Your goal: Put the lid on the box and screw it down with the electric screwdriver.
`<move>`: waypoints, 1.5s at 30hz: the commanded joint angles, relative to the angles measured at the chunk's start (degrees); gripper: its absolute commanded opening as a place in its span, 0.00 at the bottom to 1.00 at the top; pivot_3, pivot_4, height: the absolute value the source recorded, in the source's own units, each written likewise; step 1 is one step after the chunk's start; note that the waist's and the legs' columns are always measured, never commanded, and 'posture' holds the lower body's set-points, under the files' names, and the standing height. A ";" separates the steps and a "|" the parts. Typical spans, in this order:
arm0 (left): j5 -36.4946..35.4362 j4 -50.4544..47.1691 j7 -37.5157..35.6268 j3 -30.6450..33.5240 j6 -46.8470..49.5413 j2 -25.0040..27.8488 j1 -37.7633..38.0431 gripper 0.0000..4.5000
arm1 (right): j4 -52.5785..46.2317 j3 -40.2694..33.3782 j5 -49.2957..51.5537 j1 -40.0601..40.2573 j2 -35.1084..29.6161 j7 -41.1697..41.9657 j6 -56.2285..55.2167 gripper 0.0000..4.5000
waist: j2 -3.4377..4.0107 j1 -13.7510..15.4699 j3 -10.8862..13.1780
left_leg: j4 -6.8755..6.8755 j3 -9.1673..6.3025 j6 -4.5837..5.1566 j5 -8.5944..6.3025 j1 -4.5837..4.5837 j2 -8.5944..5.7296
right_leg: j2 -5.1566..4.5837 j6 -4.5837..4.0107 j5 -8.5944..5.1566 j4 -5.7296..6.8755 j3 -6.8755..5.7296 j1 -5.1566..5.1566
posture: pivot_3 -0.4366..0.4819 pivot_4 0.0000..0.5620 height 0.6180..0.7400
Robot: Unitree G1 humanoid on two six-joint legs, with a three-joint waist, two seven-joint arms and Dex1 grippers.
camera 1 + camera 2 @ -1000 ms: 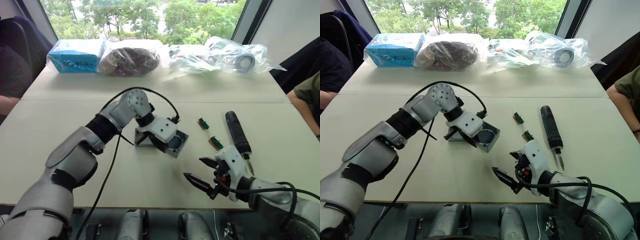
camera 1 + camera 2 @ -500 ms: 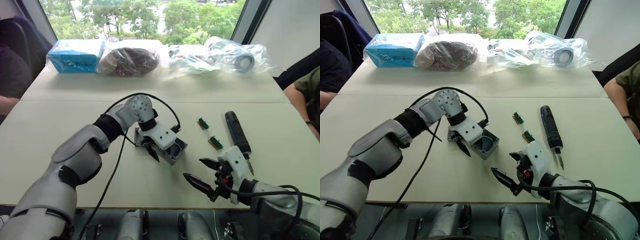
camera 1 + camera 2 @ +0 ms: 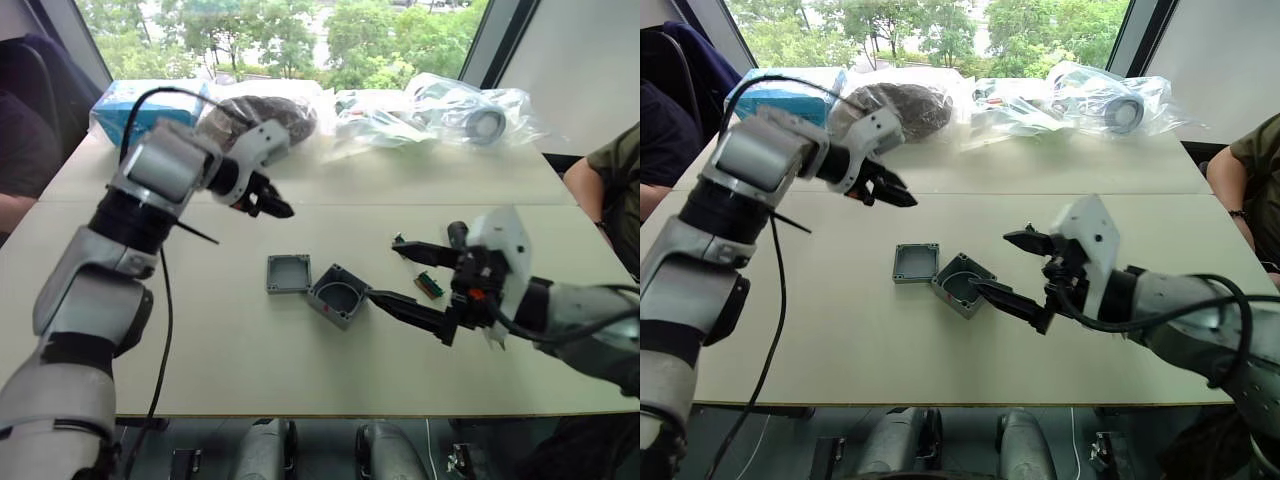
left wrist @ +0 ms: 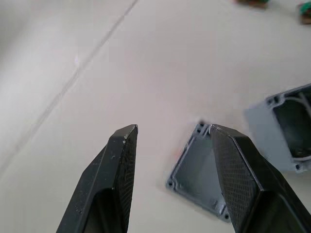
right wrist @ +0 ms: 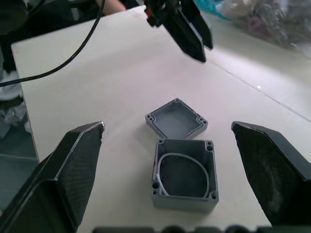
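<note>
Square grey box [image 5: 183, 174] (hollow), shallow lid [image 5: 176, 118]

The pale tabletop [image 3: 840, 330] carries the open box [image 3: 963, 284] with the lid [image 3: 915, 263] just beside it, hollow side up. Plastic-wrapped bags [image 3: 1080, 100] and a blue package [image 3: 765, 90] line its far edge.

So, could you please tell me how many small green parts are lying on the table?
2: one beyond the right claw, one between its fingers; others may be hidden.
</note>
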 commanded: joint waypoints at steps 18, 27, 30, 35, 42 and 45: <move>-9.93 -9.18 31.94 12.11 17.64 -11.15 12.94 0.53 | -1.74 10.32 -17.80 -0.60 2.83 7.46 1.09 1.00 | -0.15 0.25 0.05 | 0.08 0.05 -0.34 0.20 0.06 -0.06 | -0.11 -0.02 0.03 0.04 0.00 0.09 | 0.48 0.27 1.00; -13.53 -8.81 37.72 10.02 17.64 -11.89 15.99 0.18 | -3.50 9.62 -15.72 -4.92 2.43 5.26 6.26 1.00 | -0.13 0.23 -0.04 | 0.07 0.04 -0.35 0.20 0.14 -0.04 | -0.11 -0.03 0.03 0.09 0.00 0.12 | 0.48 0.27 1.00; -14.71 -8.49 39.31 10.94 17.64 -12.01 16.49 0.01 | -3.45 9.44 -15.92 -5.08 2.57 4.93 7.07 1.00 | -0.12 0.27 -0.07 | 0.07 0.04 -0.35 0.21 0.15 -0.07 | -0.16 -0.03 0.03 0.08 -0.01 0.17 | 0.48 0.27 1.00; -16.51 -7.93 42.48 14.11 17.64 -12.62 16.73 0.01 | -2.64 8.46 -17.24 -3.56 2.58 5.45 6.68 1.00 | -0.11 0.25 -0.11 | 0.07 0.03 -0.30 0.18 0.20 -0.08 | -0.18 -0.04 0.04 0.09 -0.01 0.21 | 0.48 0.27 1.00; -13.79 -6.98 41.01 27.73 -7.23 -14.00 10.33 0.01 | 11.47 -0.11 -17.04 -7.26 18.14 -3.44 0.36 1.00 | -0.25 0.13 -0.07 | 0.07 0.04 -0.57 0.34 0.11 -0.08 | -0.16 -0.08 0.08 0.10 -0.05 0.11 | 0.48 0.27 1.00; -13.15 -5.37 39.61 29.08 -17.05 -14.55 8.86 0.01 | 18.71 -1.19 -14.91 -12.70 26.70 -9.82 0.93 1.00 | -0.22 0.06 -0.07 | 0.04 0.07 -0.62 0.37 0.07 -0.07 | -0.14 -0.11 0.10 0.09 -0.05 0.04 | 0.48 0.27 1.00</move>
